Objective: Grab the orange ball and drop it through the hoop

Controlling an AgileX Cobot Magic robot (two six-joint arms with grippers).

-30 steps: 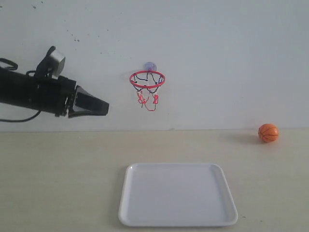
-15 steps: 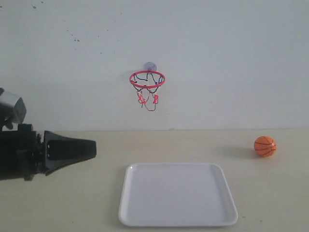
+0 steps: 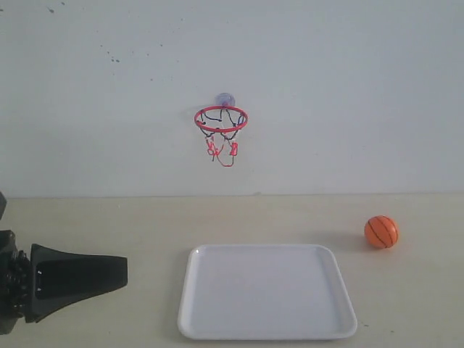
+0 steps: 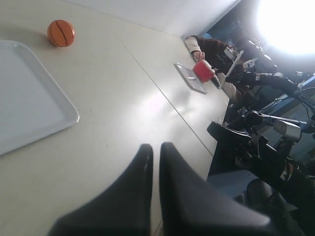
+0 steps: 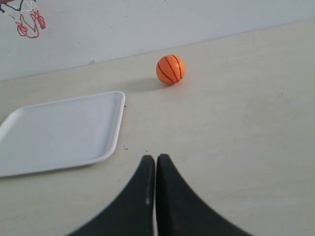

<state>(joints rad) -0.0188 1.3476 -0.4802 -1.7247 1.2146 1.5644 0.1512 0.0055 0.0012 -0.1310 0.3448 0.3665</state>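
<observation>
The orange ball point(image 3: 381, 232) lies on the table to the right of the white tray point(image 3: 267, 330), apart from it; it also shows in the left wrist view point(image 4: 61, 33) and the right wrist view point(image 5: 171, 69). The hoop point(image 3: 220, 119), a red ring with a string net under a greyish suction cup, is stuck on the wall above the tray; its net shows at a corner point(image 5: 29, 22). My left gripper point(image 3: 122, 270) point(image 4: 155, 147) is shut and empty, above the table at the left. My right gripper point(image 5: 156, 158) is shut and empty, some way from the ball; the exterior view does not show it.
The tray's rim shows in both wrist views point(image 4: 69, 120) point(image 5: 115, 142). Beyond the table's far edge the left wrist view shows a red object point(image 4: 203, 71) on a flat board, and dark equipment point(image 4: 256, 142).
My left arm has moved nearer the exterior camera at the left, at about the same height. The ball has rolled leftward and nearer, toward the tray.
</observation>
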